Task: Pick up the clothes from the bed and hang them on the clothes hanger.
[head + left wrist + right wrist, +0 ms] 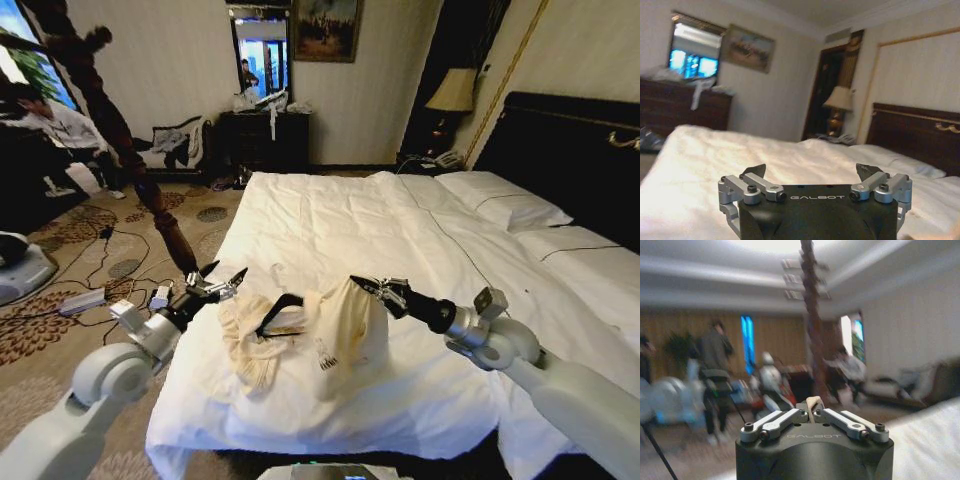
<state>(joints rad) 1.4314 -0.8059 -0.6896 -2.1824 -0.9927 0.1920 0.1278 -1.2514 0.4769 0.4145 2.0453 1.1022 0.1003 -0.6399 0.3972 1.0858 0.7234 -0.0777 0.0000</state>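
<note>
A cream garment [335, 335] lies crumpled near the foot of the bed [330, 220], on its wrinkled white duvet. The dark clothes hanger [278, 312] rests on the garment's left part. My right gripper [368, 288] is at the garment's upper right edge and is shut on a fold of it. In the right wrist view a strip of cream cloth [812, 402] shows between the closed fingers of the right gripper [812, 411]. My left gripper [222, 283] hovers open just left of the hanger, above the bed's left edge. The left gripper [811, 172] has nothing between its fingers.
A dark turned wooden post [150, 195] leans close to the bed's left side. Cables and a power strip [82, 300] lie on the patterned carpet there. White pillows [505, 205] and a black headboard [570, 150] are at the right. A dresser [262, 140] stands at the back wall.
</note>
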